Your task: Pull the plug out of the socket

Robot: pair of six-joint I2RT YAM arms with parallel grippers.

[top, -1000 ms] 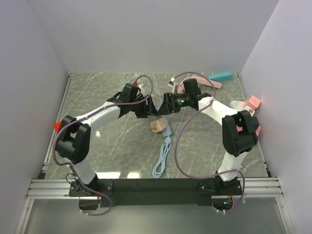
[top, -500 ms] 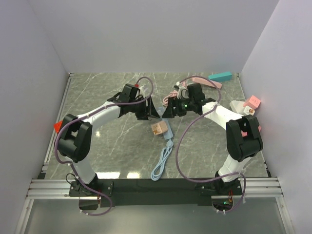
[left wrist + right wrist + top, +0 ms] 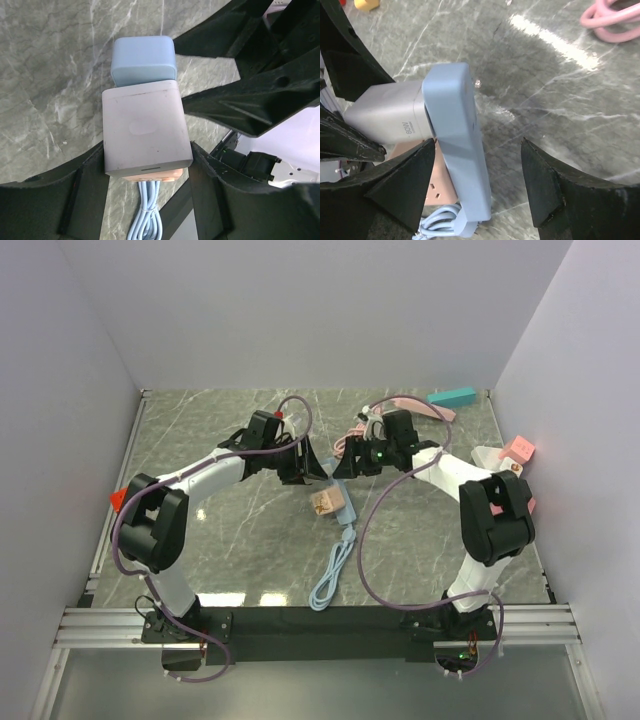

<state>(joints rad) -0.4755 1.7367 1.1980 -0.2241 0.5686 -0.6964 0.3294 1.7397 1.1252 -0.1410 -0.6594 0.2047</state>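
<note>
Plug (image 3: 145,130), a plain grey block, is seated against the pale blue socket (image 3: 143,60). The two are held joined above the grey marble bench (image 3: 230,530). In the overhead view, the socket sits midway between your two arms. Its blue cable (image 3: 330,575) trails from the socket toward the arm bases in a loose loop.

Your left gripper (image 3: 147,150) is spread about as wide as the plug. One finger runs along each side of the grey body, just short of the socket, and the pads press on it.

Your right gripper (image 3: 477,147) is spread wide, straddling the socket from the opposite side. In its own view, the finger on the left is just beside the socket and the other is well clear of it.

A pink cord (image 3: 612,22) lies beyond the socket, apart from it.
</note>
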